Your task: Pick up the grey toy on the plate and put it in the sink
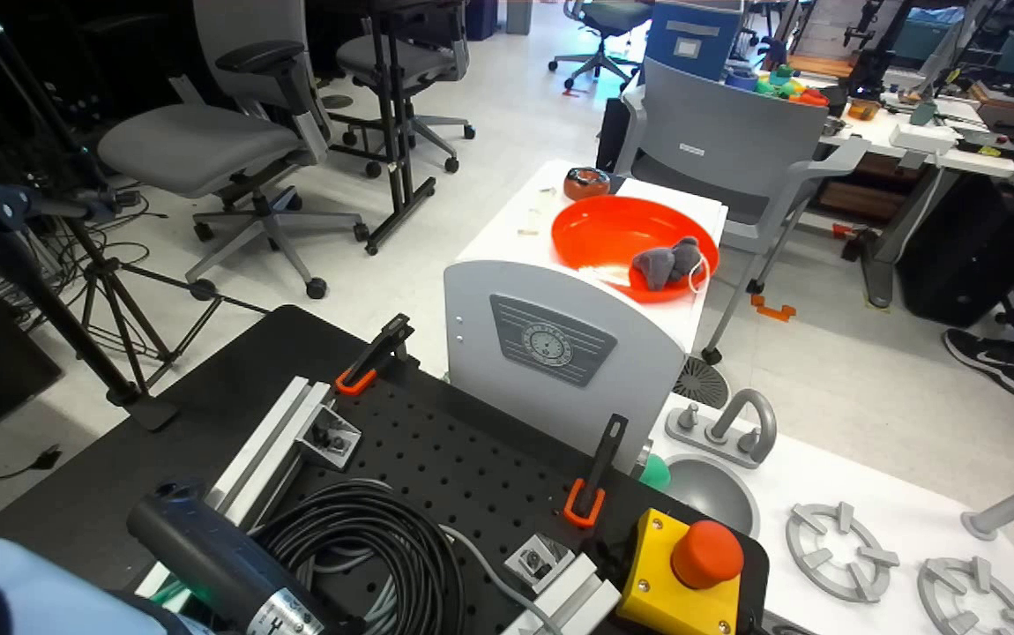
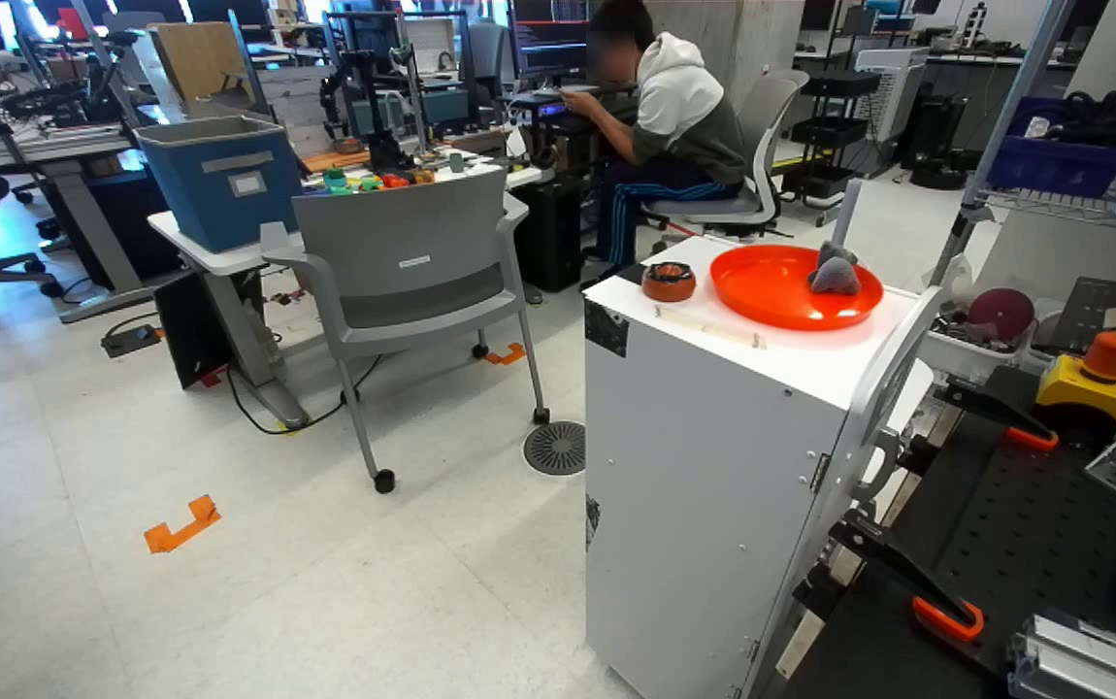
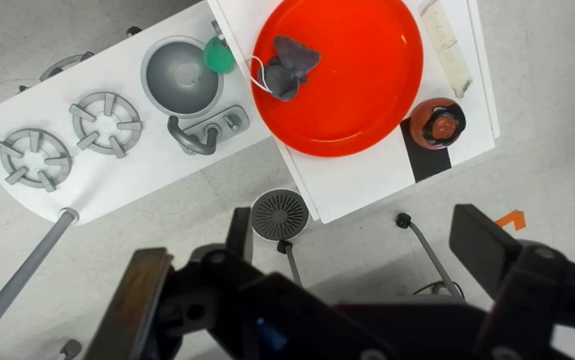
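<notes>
The grey toy (image 3: 295,57), a small plush shape with a thin white string, lies on the orange plate (image 3: 357,75) near its rim on the sink side. Both exterior views also show the toy (image 1: 670,263) (image 2: 835,272) resting on the plate (image 1: 604,225) (image 2: 762,282). A round grey sink (image 3: 170,82) is set in the white counter beside the plate's cabinet; an exterior view shows part of this sink (image 1: 719,494). My gripper (image 3: 360,235) appears only in the wrist view, jaws wide apart with floor showing between them, away from the toy and plate.
A grey faucet (image 3: 197,140) stands at the sink's edge, with a green round object (image 3: 219,55) overlapping its rim. A brown-orange bowl-like item (image 3: 436,123) sits beside the plate. An upright grey panel (image 1: 560,344) borders the cabinet top (image 2: 694,316). A grey pole (image 3: 22,275) rises from the counter.
</notes>
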